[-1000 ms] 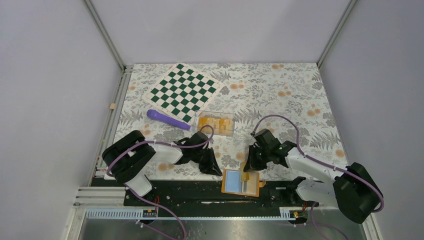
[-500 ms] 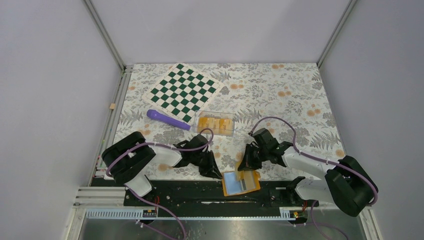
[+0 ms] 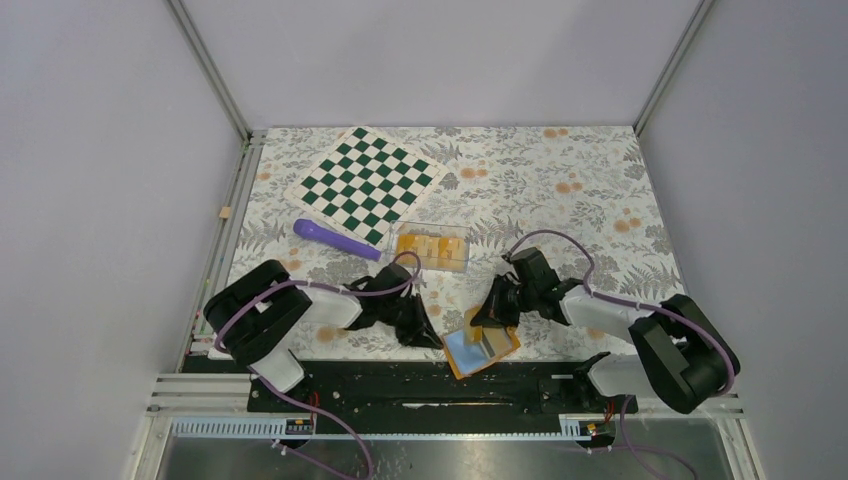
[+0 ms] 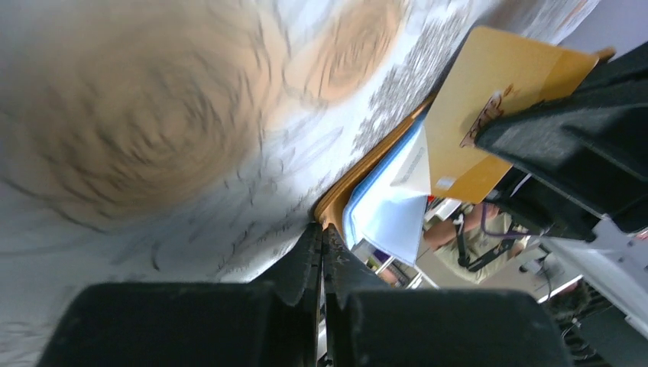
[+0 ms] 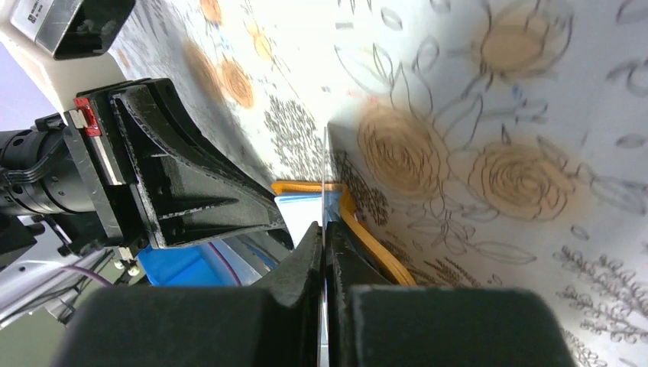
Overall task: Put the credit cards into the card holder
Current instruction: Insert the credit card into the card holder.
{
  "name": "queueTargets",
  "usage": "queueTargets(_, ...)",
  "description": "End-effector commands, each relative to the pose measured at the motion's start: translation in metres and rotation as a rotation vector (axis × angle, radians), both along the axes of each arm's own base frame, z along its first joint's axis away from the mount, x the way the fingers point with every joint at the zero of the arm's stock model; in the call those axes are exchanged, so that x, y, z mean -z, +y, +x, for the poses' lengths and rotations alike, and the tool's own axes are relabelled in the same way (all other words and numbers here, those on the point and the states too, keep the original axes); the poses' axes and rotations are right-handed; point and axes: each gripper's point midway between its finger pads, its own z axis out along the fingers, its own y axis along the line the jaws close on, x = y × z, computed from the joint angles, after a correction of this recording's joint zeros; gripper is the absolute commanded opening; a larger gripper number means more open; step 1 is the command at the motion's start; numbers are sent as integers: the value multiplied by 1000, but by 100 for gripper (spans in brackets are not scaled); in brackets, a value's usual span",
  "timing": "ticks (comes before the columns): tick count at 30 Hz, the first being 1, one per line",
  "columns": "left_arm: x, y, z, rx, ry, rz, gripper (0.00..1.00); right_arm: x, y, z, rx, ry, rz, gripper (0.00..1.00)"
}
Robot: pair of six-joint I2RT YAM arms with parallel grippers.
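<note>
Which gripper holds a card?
The right gripper: shut on a yellow card at the open card holder. The left gripper, shut too, holds no card.

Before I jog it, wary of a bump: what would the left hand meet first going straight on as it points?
Probably the card holder, its orange edge just beyond the shut left hand.

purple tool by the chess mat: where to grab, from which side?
Likely the left half of the purple tool, from straight above, closing across its width. It lies flat, long, thin and slanted; its right end crowds the chess mat corner and the clear box.
</note>
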Motion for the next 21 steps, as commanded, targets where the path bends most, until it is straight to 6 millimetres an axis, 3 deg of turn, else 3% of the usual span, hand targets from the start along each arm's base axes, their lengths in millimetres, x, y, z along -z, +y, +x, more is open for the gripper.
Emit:
queueTargets(1,-18,-15,71,-121,-171,-40,0,-14,14,32,11,-67,43,0)
queueTargets(5,-25,-16,105,-109,-213,-1,0,-21,18,59,15,-101,48,0)
queueTargets(8,-26,-13,118,-67,-248,50,0,-23,22,70,4,-116,48,0)
queueTargets(15,-21,3,102,-57,-211,111,24,-8,12,67,-35,-136,-24,0)
queueTargets(21,-17,-1,84,-46,-188,97,25,1,-2,61,-57,-162,-86,0)
